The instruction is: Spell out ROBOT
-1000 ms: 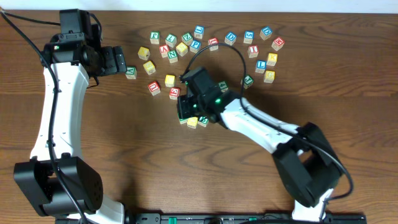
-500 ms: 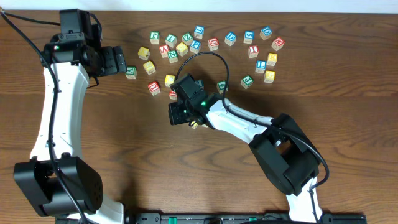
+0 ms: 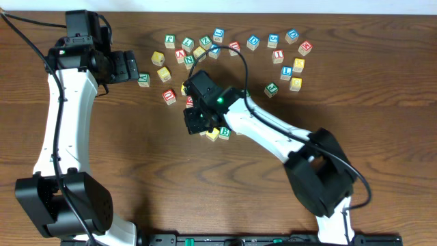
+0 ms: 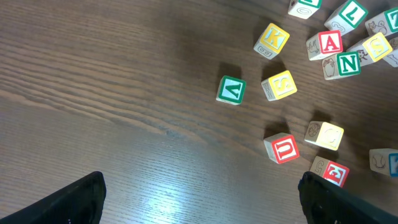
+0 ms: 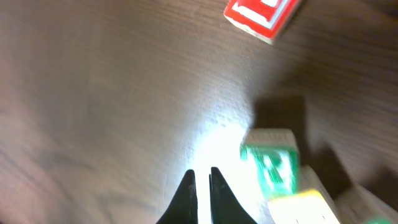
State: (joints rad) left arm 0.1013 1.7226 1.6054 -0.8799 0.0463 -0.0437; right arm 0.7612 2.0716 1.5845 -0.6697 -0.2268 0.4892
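right claw [image 5: 200, 185]: I see tips pressed together, nothing pinched
left claw [image 4: 202, 199]: spread wide
B cube [image 3: 224, 131]: just right of yellow cube [image 3: 212, 134]

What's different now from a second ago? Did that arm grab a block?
No. The right arm shifted a little, turning its shut right hand slightly; it took hold of nothing. The yellow cube and green B cube beside it stayed put, as did the open left hand and the other cubes.
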